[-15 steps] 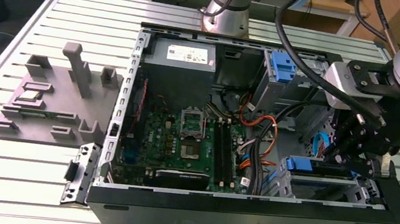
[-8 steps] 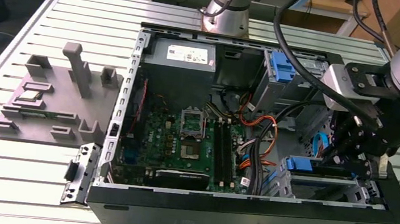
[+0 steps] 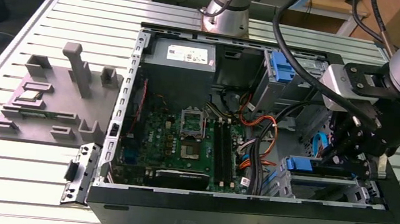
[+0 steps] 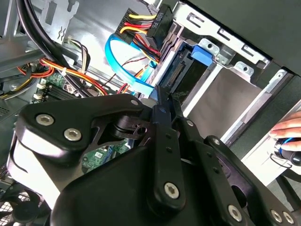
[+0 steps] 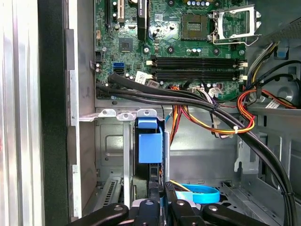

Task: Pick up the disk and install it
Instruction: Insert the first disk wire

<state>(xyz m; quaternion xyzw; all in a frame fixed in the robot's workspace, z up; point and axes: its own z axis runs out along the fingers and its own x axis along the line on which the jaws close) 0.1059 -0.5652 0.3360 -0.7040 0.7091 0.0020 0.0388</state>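
Note:
The disk stands on edge in the drive cage at the case's front corner, on the exterior view's right, its blue carrier rail showing. My gripper reaches down into the case right over it. In the first wrist view the blue rail of the disk sits in the cage slot, and the gripper has its fingers close together on the disk's near end. The second wrist view shows the gripper pinched on the dark end of the disk by its connector.
The open computer case holds a motherboard, a grey power supply and a bare blue bracket. Black and orange cables and a blue flat cable run close by. A grey fixture lies outside. A hand rests beyond the case.

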